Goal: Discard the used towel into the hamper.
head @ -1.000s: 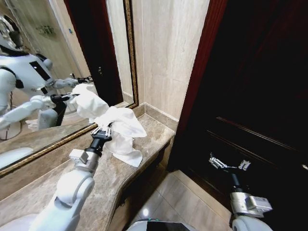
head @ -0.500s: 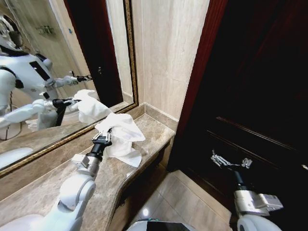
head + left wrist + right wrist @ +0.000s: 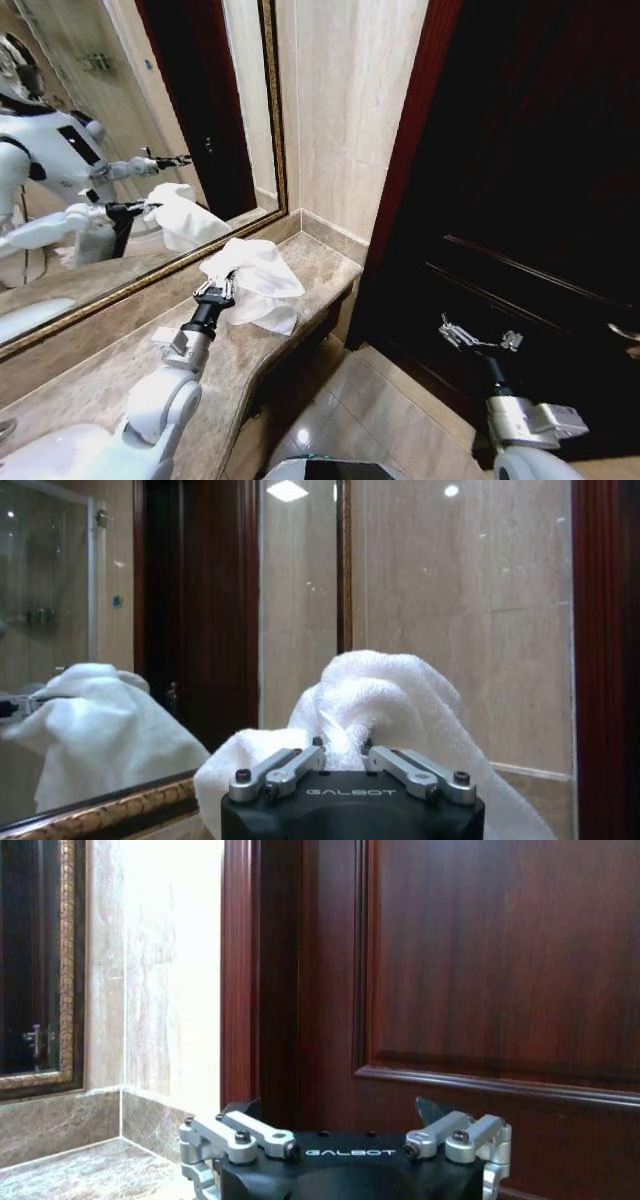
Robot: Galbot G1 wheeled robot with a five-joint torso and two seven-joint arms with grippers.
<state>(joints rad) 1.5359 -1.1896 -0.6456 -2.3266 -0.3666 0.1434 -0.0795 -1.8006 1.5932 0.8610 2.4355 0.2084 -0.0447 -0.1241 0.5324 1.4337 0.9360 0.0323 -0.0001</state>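
A white towel [image 3: 257, 283] hangs in a bunch just above the marble counter [image 3: 120, 370], its lower folds trailing near the counter's end. My left gripper [image 3: 216, 291] is shut on the towel's top fold; the left wrist view shows the towel [image 3: 385, 697] pinched between the fingers [image 3: 285, 769]. My right gripper [image 3: 478, 343] is held low in front of the dark wooden door, open, with nothing in it; the right wrist view shows its fingers [image 3: 245, 1132] spread. The hamper is out of view.
A gold-framed mirror [image 3: 150, 150] backs the counter and reflects the robot and towel. A beige tiled wall [image 3: 340, 120] meets a dark wooden door [image 3: 530, 180] on the right. Glossy tiled floor [image 3: 370, 410] lies below the counter's end. A white basin [image 3: 25, 320] shows in the mirror.
The left gripper has lowered the towel's bunch and drawn it slightly back along the counter. The view has shifted a little. The right arm has hardly moved.
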